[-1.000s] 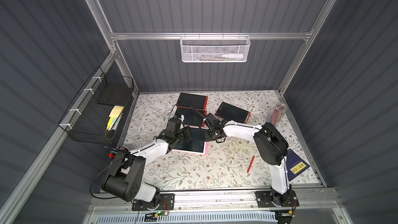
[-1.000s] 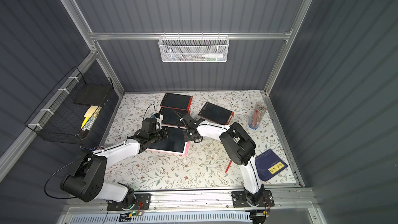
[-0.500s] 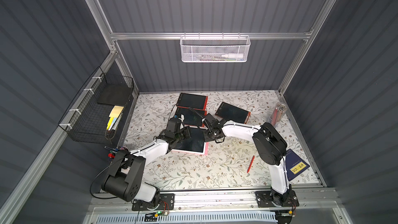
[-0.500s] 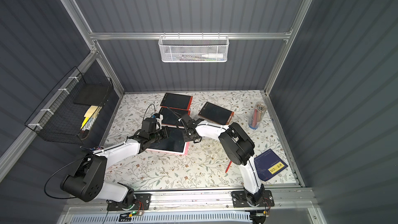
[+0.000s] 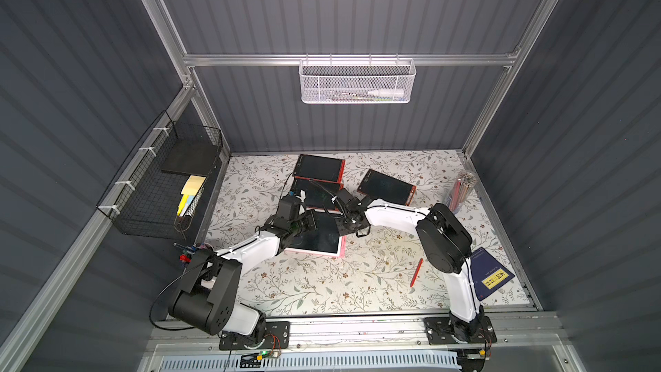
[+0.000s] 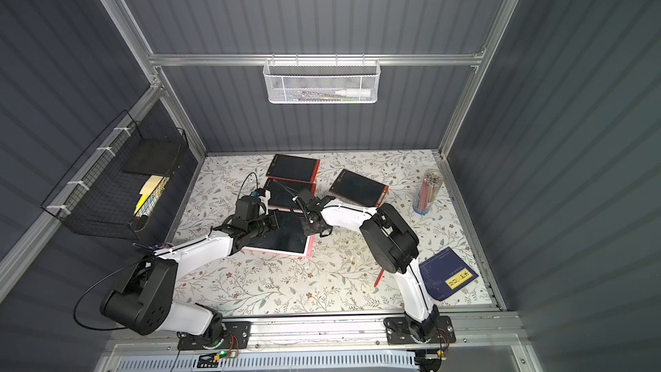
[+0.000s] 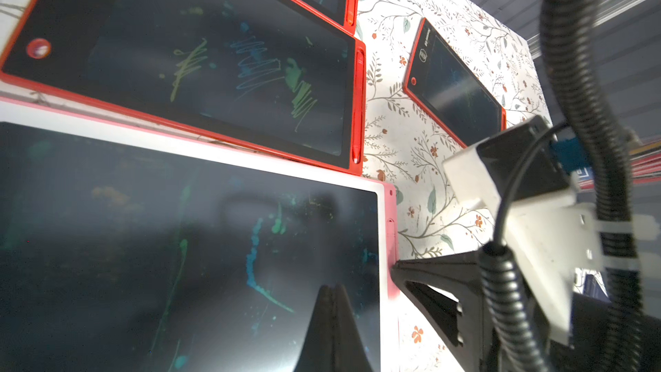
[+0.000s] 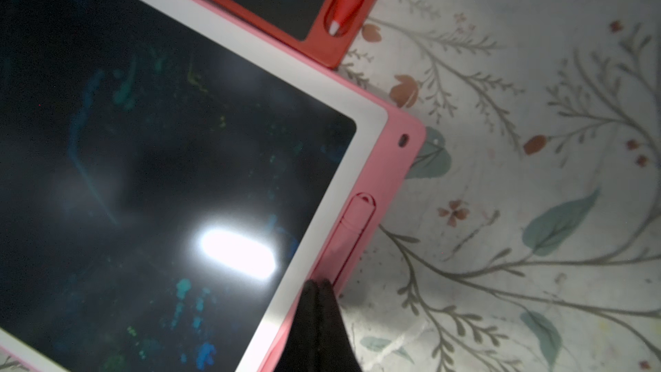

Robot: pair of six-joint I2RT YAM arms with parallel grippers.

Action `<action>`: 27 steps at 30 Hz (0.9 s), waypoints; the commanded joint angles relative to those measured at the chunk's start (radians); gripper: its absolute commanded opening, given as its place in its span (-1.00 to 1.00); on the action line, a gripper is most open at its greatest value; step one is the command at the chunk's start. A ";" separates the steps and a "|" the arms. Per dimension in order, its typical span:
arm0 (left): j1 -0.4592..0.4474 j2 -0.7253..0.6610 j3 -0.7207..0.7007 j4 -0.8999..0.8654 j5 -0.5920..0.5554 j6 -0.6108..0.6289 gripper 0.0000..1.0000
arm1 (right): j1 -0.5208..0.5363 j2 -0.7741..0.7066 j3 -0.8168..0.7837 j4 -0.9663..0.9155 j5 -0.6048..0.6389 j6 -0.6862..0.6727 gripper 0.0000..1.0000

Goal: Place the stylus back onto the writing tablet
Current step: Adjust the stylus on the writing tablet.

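The pink stylus (image 8: 352, 230) lies in the side groove of the pink tablet (image 8: 386, 159). The right hand (image 8: 316, 286), closed and empty, has its tips down at one end of that groove, most likely to press the pen fully home. The left hand (image 7: 332, 289), also closed on nothing, hovers over the dark screen, clear of the tablet — a red stylus (image 5: 416, 273) lies loose, well apart
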 commanded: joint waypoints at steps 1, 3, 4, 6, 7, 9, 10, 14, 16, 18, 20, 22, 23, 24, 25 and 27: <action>0.005 -0.024 0.006 -0.018 -0.017 0.005 -1.00 | 0.008 0.066 -0.009 -0.093 0.015 -0.019 -1.00; 0.005 -0.025 0.006 -0.019 -0.017 0.004 -1.00 | 0.010 0.071 -0.011 -0.108 0.020 -0.011 -1.00; 0.005 -0.024 0.007 -0.019 -0.017 0.004 -1.00 | 0.011 0.072 -0.016 -0.109 0.020 -0.006 -1.00; 0.004 -0.024 0.006 -0.018 -0.018 0.003 -1.00 | 0.011 0.071 -0.029 -0.105 0.020 -0.001 -1.00; 0.005 -0.024 0.006 -0.019 -0.017 0.004 -1.00 | 0.014 0.072 -0.035 -0.104 0.023 0.002 -1.00; 0.005 -0.023 0.007 -0.019 -0.013 0.005 -1.00 | 0.013 0.074 -0.045 -0.103 0.030 0.007 -1.00; 0.005 -0.023 0.007 -0.019 -0.013 0.004 -1.00 | 0.013 0.075 -0.048 -0.103 0.029 0.011 -1.00; 0.005 -0.023 0.007 -0.018 -0.013 0.004 -1.00 | 0.014 0.079 -0.073 -0.086 0.022 0.028 -1.00; 0.004 -0.022 0.006 -0.017 -0.010 0.004 -1.00 | 0.015 0.082 -0.085 -0.084 0.025 0.036 -1.00; 0.005 -0.019 0.006 -0.016 -0.008 0.005 -1.00 | 0.016 0.085 -0.095 -0.081 0.025 0.040 -1.00; 0.005 -0.017 0.006 -0.017 -0.008 0.006 -1.00 | 0.017 0.082 -0.107 -0.072 0.026 0.047 -1.00; 0.005 -0.014 0.006 -0.017 -0.007 0.006 -1.00 | 0.017 0.077 -0.111 -0.070 0.039 0.053 -1.00; 0.005 -0.014 0.006 -0.017 -0.007 0.006 -1.00 | 0.017 0.074 -0.112 -0.070 0.047 0.053 -1.00; 0.004 -0.015 0.006 -0.016 -0.006 0.006 -1.00 | 0.017 0.065 -0.107 -0.068 0.056 0.051 -1.00; 0.005 -0.013 0.005 -0.015 -0.005 0.007 -1.00 | 0.016 0.057 -0.101 -0.069 0.063 0.048 -1.00; 0.004 -0.012 0.006 -0.014 -0.003 0.010 -1.00 | 0.013 0.039 -0.084 -0.067 0.058 0.042 -1.00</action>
